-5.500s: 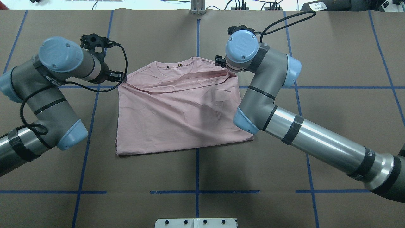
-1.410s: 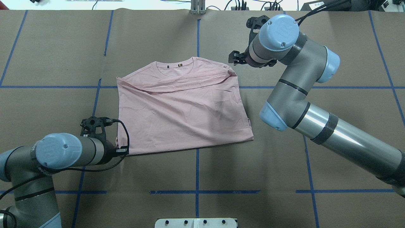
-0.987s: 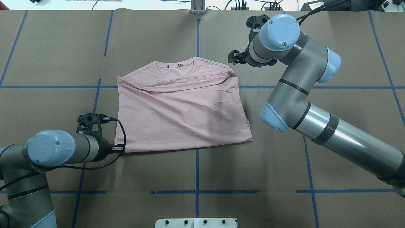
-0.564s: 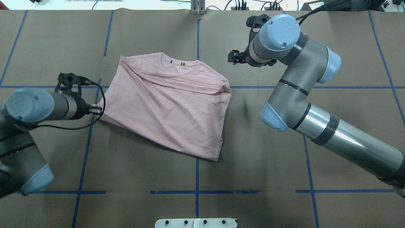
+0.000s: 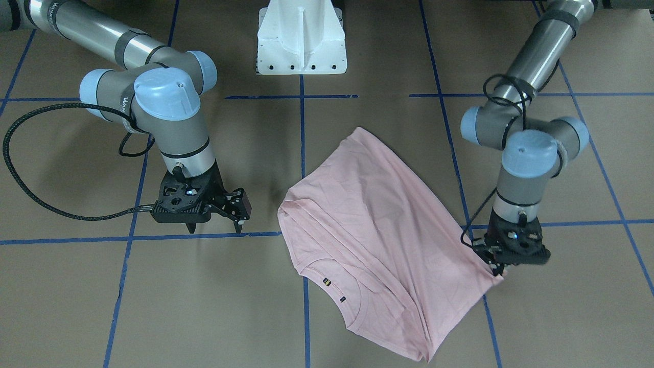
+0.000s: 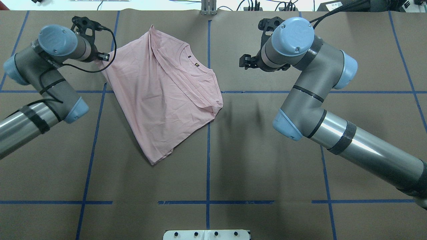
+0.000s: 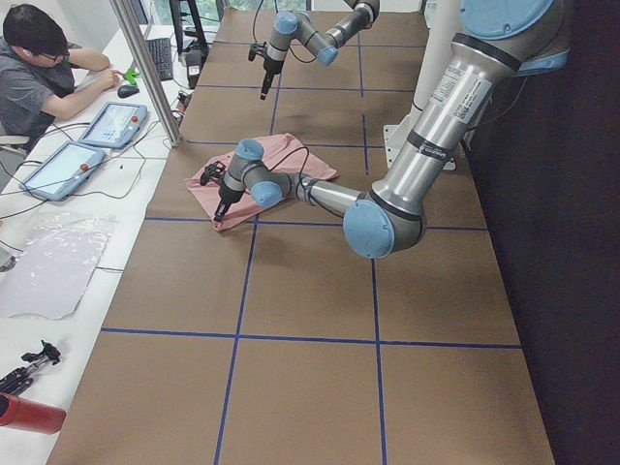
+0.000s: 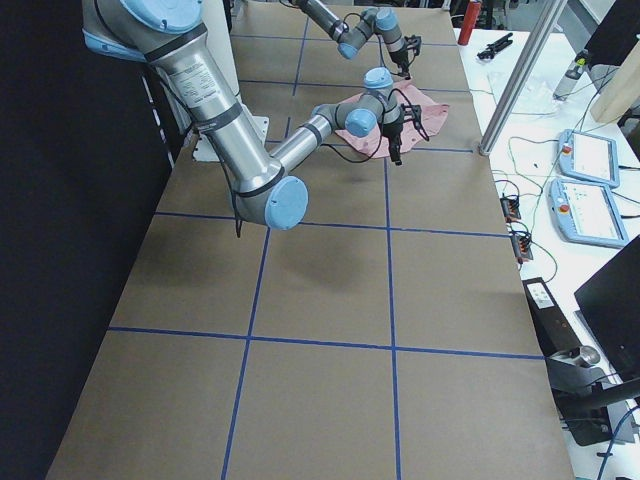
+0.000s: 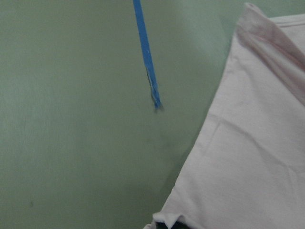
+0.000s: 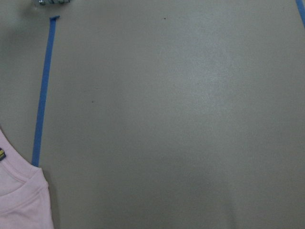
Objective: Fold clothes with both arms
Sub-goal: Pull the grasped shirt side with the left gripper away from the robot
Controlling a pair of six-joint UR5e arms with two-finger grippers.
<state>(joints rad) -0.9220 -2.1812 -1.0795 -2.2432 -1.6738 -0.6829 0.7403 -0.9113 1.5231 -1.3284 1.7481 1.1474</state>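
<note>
Clearly pinching one corner of the shirt [image 6: 160, 100] with the left gripper [image 5: 498, 268], low over the table [image 6: 267, 150]; holding the right gripper [image 5: 215, 227] spread, empty, well apart from the cloth. Lying skewed on the robot's left half, collar [image 5: 333, 290] toward the far edge, one flap folded across the chest. Likely to slip from so small a bite if tugged hard; likely to bunch, or to lose that fold, with only one corner held. Thin, soft pink knit, limp and creased, with a ribbed round collar and two small tags; matte brown paper beneath, crossed by blue tape [image 6: 207, 173].
</note>
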